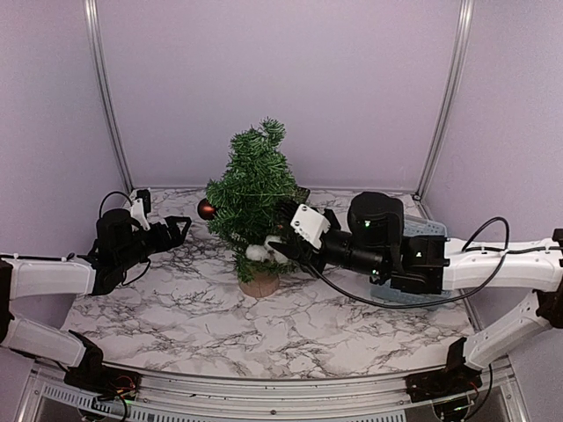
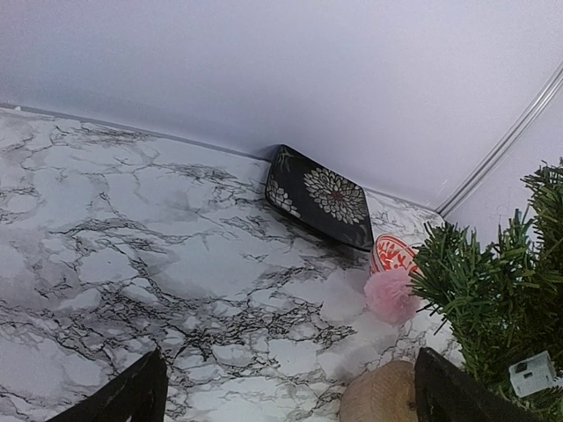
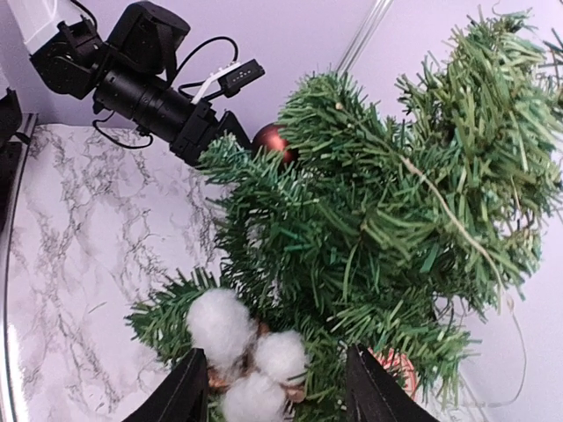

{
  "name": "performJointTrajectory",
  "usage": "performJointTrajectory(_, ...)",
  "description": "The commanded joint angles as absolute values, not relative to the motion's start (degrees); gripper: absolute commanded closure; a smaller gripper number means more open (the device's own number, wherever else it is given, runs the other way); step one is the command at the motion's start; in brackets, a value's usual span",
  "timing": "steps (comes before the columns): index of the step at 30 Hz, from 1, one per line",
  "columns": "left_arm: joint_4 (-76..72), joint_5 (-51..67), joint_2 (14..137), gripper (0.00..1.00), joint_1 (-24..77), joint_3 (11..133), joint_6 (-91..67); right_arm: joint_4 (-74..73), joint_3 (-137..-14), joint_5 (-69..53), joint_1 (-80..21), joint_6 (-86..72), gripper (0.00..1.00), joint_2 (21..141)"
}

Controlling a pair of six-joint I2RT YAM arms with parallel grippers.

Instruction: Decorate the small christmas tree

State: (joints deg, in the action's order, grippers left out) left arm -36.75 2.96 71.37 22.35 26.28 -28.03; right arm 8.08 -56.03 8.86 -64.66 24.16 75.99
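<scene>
My right gripper [image 3: 277, 391], jaws parted around a white cotton-ball ornament [image 3: 220, 321] low in the small dark-green bristly christmas tree [image 1: 253, 189], which stands mid-table on marble-patterned laminate [image 1: 352, 325]. I should back out straight, snagging no needles. My left gripper [image 1: 180, 227] hangs wide open, left of the tree.

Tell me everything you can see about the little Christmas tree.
The small Christmas tree is a miniature dark-green fake conifer with bristly needle branches, standing upright on a round tan wood-like base on the marble-patterned table. A red ball hangs on its left side and white cotton puffs sit low in the branches, between the right gripper's open fingers.
</scene>
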Motion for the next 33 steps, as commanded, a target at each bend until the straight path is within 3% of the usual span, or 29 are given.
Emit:
performJointTrajectory(1,-36.4,3.0,71.9,0.01,22.5,26.7,-27.5,3.5,-52.3,3.7,-62.2,16.2,0.49,67.9)
performJointTrajectory(6,-36.4,3.5,73.0,0.01,22.5,27.2,-27.7,0.6,-45.3,1.4,-52.9,7.3,0.49,57.2)
performJointTrajectory(10,-36.4,3.7,73.8,0.01,22.6,27.7,-27.7,-2.2,-42.2,-1.9,-38.9,0.7,0.48,52.1)
performJointTrajectory(15,-36.4,3.7,73.7,0.01,22.5,27.7,-27.7,-11.4,-44.5,-5.1,-17.3,-6.4,0.49,58.5)
performJointTrajectory(19,-36.4,3.7,73.5,0.01,22.5,27.7,-27.4,-11.7,-43.5,-14.4,-3.3,-8.5,0.51,65.7)
performJointTrajectory(24,-36.4,4.4,74.2,0.01,22.5,27.6,-27.6,-9.9,-42.7,-11.9,-0.7,-8.3,0.52,73.3)
performJointTrajectory(33,-36.8,9.8,76.0,0.01,28.2,24.2,-27.9,2.1,-39.7,-23.8,-4.1,-11.0,0.54,73.8)
